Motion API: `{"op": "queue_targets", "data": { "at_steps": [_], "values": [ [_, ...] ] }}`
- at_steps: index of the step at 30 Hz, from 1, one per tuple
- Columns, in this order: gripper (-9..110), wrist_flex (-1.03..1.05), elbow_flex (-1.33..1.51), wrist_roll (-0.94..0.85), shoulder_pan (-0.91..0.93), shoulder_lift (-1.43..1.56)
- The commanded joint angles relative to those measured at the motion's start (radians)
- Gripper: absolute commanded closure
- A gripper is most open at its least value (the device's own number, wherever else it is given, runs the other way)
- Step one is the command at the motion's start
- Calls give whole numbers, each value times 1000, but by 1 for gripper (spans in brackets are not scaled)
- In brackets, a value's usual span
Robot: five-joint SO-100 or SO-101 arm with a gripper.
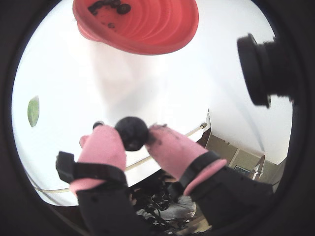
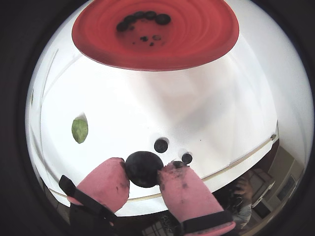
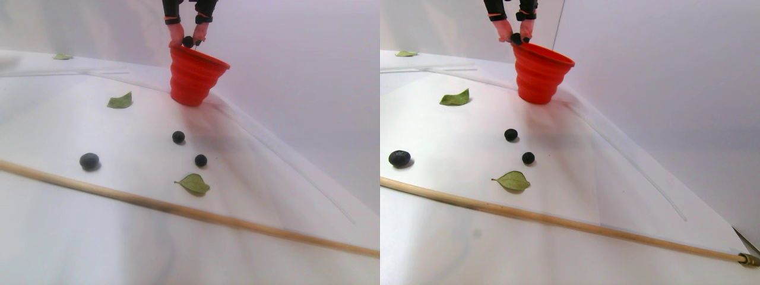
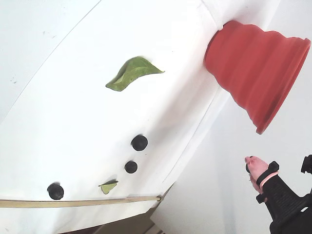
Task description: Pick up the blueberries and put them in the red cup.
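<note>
My gripper (image 2: 143, 169) has pink-tipped fingers and is shut on one dark blueberry (image 1: 132, 132), held high above the white table. The red cup (image 2: 157, 34) is a ribbed cup that stands upright, ahead of the gripper in both wrist views. Dark blueberries (image 2: 142, 19) show inside it. In the stereo pair view the gripper (image 3: 187, 41) hangs just above the rim at the cup's (image 3: 193, 74) left edge. Three more blueberries (image 3: 89, 160) (image 3: 178, 137) (image 3: 200, 160) lie on the table. The fixed view shows them too (image 4: 139, 142).
Green leaves (image 3: 120, 101) (image 3: 193, 184) lie on the white sheet, one near the cup and one by the berries. A thin wooden stick (image 3: 178, 208) crosses the table's near side. A black camera body (image 1: 261, 69) juts in at the right of a wrist view.
</note>
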Motion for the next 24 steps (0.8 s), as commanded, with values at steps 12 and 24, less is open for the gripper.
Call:
{"op": "queue_targets", "data": {
  "at_steps": [12, 24],
  "values": [
    [91, -100, -210, -31, 75, -101],
    [90, -239, -267, -9, 80, -184]
  ]
}}
